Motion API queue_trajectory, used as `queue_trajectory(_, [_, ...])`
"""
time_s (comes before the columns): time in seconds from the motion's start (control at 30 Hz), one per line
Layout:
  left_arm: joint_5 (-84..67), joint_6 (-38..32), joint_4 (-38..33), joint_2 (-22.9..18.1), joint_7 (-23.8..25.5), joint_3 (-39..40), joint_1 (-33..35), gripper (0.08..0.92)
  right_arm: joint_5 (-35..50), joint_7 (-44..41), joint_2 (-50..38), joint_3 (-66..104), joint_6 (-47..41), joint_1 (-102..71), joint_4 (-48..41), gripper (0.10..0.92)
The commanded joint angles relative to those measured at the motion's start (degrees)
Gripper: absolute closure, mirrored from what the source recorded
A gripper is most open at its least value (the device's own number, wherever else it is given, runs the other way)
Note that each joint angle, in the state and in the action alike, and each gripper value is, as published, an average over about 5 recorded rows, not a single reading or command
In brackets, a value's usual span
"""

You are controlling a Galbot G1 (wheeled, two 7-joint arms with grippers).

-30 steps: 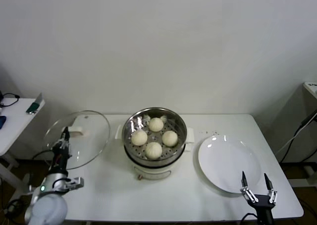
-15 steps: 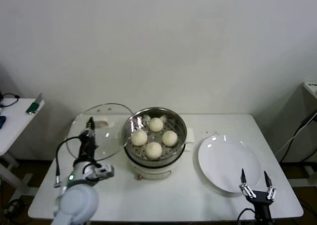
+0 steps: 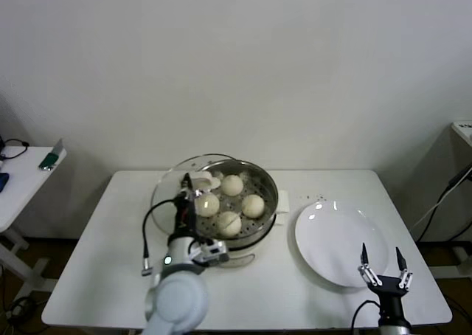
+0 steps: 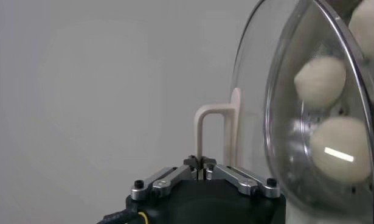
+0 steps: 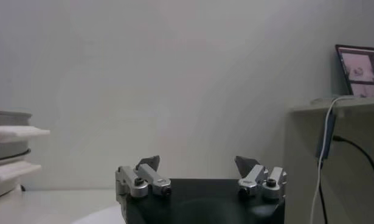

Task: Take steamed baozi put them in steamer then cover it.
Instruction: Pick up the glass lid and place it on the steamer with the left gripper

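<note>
Several cream-white baozi (image 3: 253, 205) lie on the perforated tray inside the steel steamer (image 3: 269, 184) at the table's middle. My left gripper (image 3: 184, 195) is shut on the cream bar handle (image 4: 212, 131) of the clear glass cover (image 3: 169, 187). It holds the cover roughly level over the steamer's left side, and baozi (image 4: 320, 82) show through the glass. My right gripper (image 3: 383, 267) is open and empty at the table's front right, just below the plate; its jaws (image 5: 197, 167) stand wide apart.
A flat white plate (image 3: 341, 245) lies empty to the right of the steamer. A small side table (image 3: 18, 180) with a few items stands at the far left. The white table (image 3: 110, 276) has its front edge near my arms.
My left gripper has carried the cover rightward from the table's left side to over the steamer's left rim. The right gripper has barely moved.
</note>
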Motion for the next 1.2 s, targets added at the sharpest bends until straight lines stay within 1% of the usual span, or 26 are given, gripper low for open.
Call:
queue_trajectory(0.03, [5.10,2.72,0.10,-4.03,3.59,4.94,-1.77,0.870,-0.37,0.74,0.05,0.40,0.42,1.16,-0.72,0.203])
queue_trajectory(0.23, [9.27,1.67,4.82,-9.76,2.24,7.57,-2.44,0.870,0.06,0.87,-0.02,0.52,1.12,1.40,-1.31,0.203])
queue_trajectory(0.33, [10.19,1.37,6.95,-11.26,1.62,8.69,-2.32,0.870,0.28,0.96,0.01,0.65,1.32,1.37,-1.35,0.203])
queue_trajectory(0.5, [10.45,1.13,10.64,-12.30,-0.06,8.96,-2.98,0.870,0.70,1.04,-0.04,1.20,1.58,1.13,-1.28,0.203])
queue_trajectory(0.63, [10.49,0.78,13.06,-12.39,-1.44,8.70,-3.79,0.870,0.79,1.13,-0.01,1.53,1.76,1.09,-1.38,0.203])
queue_trajectory(0.77, [10.53,0.55,14.97,-11.21,-2.13,7.88,-4.48,0.870,0.72,1.17,0.12,1.61,1.91,1.08,-1.43,0.203])
queue_trajectory(0.97, [9.80,0.73,16.53,-9.24,-2.00,6.52,-5.10,0.870,0.87,1.23,0.28,1.56,2.14,0.93,-1.47,0.203])
queue_trajectory(1.2, [9.27,0.50,17.51,-8.67,-2.83,5.89,-5.98,0.870,0.81,1.14,0.44,1.24,2.23,0.66,-1.47,0.203])
